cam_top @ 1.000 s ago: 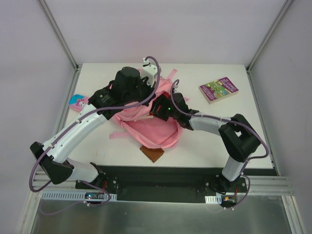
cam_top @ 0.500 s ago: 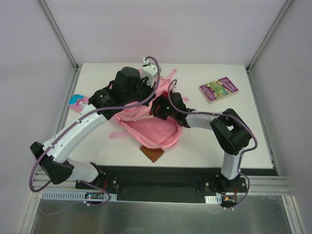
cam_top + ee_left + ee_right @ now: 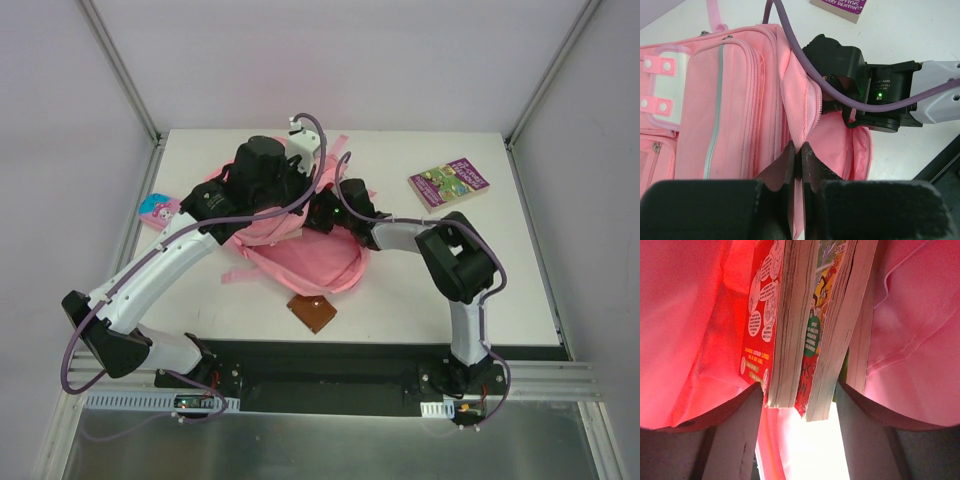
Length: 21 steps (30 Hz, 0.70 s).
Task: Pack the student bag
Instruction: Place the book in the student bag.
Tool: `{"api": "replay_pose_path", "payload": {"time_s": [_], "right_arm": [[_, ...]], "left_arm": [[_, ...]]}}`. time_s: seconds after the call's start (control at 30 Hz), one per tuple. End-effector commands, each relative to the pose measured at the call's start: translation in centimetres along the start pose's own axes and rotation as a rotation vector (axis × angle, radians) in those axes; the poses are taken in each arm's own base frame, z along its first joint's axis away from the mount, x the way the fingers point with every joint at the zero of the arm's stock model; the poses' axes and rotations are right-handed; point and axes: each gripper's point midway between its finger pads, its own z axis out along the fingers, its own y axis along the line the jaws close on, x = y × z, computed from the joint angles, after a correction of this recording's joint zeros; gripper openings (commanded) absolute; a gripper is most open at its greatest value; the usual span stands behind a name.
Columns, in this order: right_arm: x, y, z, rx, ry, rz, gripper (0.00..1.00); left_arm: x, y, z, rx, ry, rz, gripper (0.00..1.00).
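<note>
**Student bag (image 3: pixel 310 265): loading through the mouth**

The bag lies mid-table (image 3: pixel 500 290), and its mouth is turned to the right gripper (image 3: pixel 799 390). That gripper is the nearer one and sits inside the mouth, so your next push likely runs straight in. Its jaws stand part-way apart either side of the books (image 3: pixel 790 330). You cannot tell whether they pinch. Left gripper (image 3: pixel 797 150) is clamped on the bag's zip edge (image 3: pixel 812 107), holding it up.

right end effector (image 3: pixel 797 390) hidden inside student bag (image 3: pixel 310 265); purple book (image 3: pixel 840 7) cropped
</note>
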Motion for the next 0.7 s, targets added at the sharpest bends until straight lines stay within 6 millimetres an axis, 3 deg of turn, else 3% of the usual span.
{"api": "replay_pose_path", "payload": {"time_s": [0.0,0.07,0.23,0.37,0.6,0.67], "right_arm": [[-1.4,2.9,-1.0,-0.106,-0.026,-0.047,0.65],[-1.4,2.2,-2.1,-0.086,-0.042,-0.046,0.70],[-4.0,3.7,-6.8,-0.091,-0.145,-0.093,0.74],[-3.7,-0.2,-11.3,0.129,-0.139,-0.015,0.75],[-3.8,-3.6,-20.3,0.331,-0.281,-0.047,0.76],[-4.7,-4.9,-23.4,0.406,-0.345,-0.041,0.76]], "left_arm": [[-3.6,-0.4,-1.3,0.011,-0.142,-0.016,0.00],[-3.5,-0.2,-1.1,-0.003,-0.137,-0.014,0.00],[-2.8,0.5,-0.3,-0.038,-0.115,-0.020,0.00],[-2.7,1.2,0.3,-0.061,-0.106,-0.044,0.00],[-2.6,1.5,1.3,-0.044,-0.108,-0.064,0.00],[-2.1,0.7,2.1,0.005,-0.085,-0.059,0.00]]}}
